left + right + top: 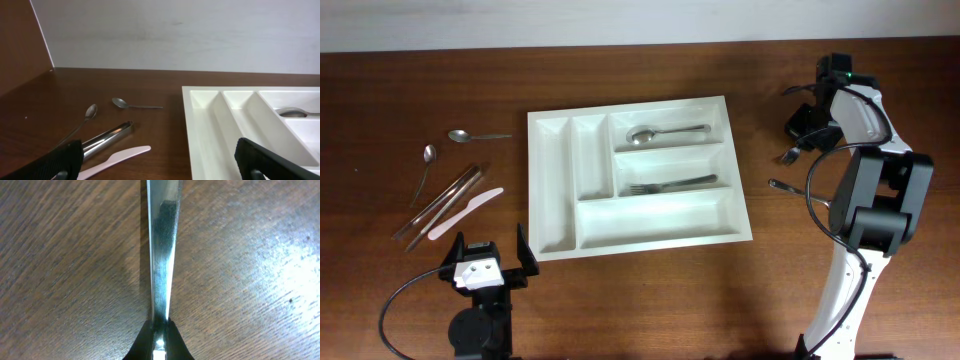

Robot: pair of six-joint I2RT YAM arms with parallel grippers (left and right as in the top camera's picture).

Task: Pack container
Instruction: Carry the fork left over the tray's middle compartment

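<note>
The container (660, 215) lies flat at the centre of the table (380, 80). The right arm (880, 190) rises from the near right and reaches toward the far right edge. The right gripper (159, 330) is clamped on a steel utensil (162, 255) by its handle. The left gripper (490, 252) sits near-left, jaws fully spread and empty.

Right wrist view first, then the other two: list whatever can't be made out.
1. Right wrist: the metal handle clamped in the right gripper is cut off by the top edge; which utensil it is cannot be told.
2. Overhead: the right gripper hides the held fork's handle; only the tines show.
3. Left wrist: the container runs off the right edge, a black finger covers its near part, and of the spoon only the bowl shows.
</note>
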